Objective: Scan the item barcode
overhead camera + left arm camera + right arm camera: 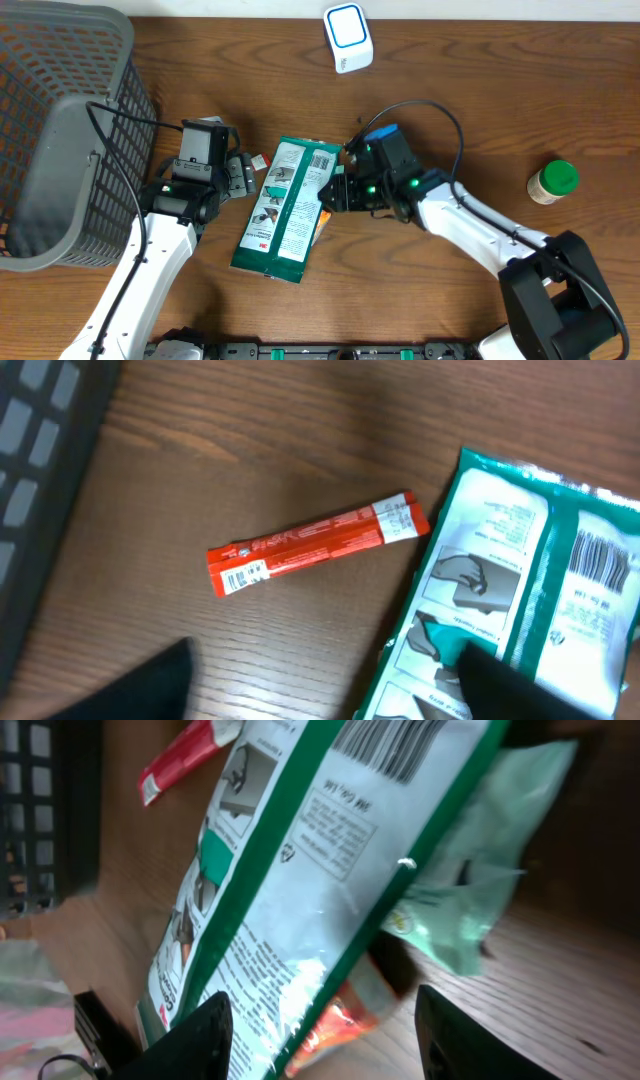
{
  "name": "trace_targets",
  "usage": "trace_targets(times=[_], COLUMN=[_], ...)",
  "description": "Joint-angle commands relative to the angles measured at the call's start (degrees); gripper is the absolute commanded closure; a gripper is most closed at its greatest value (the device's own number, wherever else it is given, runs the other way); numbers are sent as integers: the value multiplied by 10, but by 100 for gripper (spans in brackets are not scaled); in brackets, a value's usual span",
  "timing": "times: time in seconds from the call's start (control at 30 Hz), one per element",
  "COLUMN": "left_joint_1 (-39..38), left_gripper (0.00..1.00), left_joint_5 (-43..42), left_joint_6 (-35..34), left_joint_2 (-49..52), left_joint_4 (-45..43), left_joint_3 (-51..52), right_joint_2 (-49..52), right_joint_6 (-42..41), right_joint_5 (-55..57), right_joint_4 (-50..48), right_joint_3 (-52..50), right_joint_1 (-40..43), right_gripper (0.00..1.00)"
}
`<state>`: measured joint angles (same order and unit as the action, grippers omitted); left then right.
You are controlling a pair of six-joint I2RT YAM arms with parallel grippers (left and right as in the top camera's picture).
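The item is a flat green and white package (285, 205) lying mid-table, its barcode (322, 158) on the far right corner. A white scanner with a blue square (348, 37) stands at the back. My right gripper (325, 1050) is open and straddles the package's (300, 890) right edge, one finger over it and the other over bare wood. The barcode (395, 740) shows at the top of the right wrist view. At the package's left side my left gripper (330, 695) is open, its right finger (530, 685) over the package (520, 600).
A red stick packet (315, 542) lies on the wood left of the package. An orange packet (335, 1020) and a pale green one (480, 880) lie under its right edge. A grey mesh basket (120, 60) fills the far left. A green-lidded jar (553, 182) stands at the right.
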<state>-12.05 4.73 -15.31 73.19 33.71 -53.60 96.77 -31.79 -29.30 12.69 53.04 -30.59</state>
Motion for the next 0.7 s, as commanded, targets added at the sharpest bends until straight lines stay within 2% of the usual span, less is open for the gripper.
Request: trace_targets(times=[0.0,0.03,0.13,0.23,0.33,0.53,0.67], left_joint_1=[2,2,2,2,2,0,-3], left_gripper=[48,52,55,58,58,59,64], left_joint_5=[-26,-49,-88,-89,-98,-169,-176], left_joint_6=[-2,2,26,56,59,59,68], left_joint_2=[7,13,36,63,87,142,173], left_joint_4=[-1,-1,-1,1,1,1,1], left_joint_3=[-9,-7,-2,-2,-2,-2,-2], right_joint_2=[0,0,0,0,0,0,0], right_joint_6=[-49,-52,-71,-98,-100,-99,-99], right_joint_5=[-12,-12,-10,-10,-10,-10,-7], right_joint_4=[-45,-57,-95,-122,-153,-202,-202], right_joint_3=[-37,-44,-63,-80,-97,-115,-120], right_joint_1=[-16,-18,-21,-21,-21,-21,-21], right_gripper=[47,48,52,57,61,61,61])
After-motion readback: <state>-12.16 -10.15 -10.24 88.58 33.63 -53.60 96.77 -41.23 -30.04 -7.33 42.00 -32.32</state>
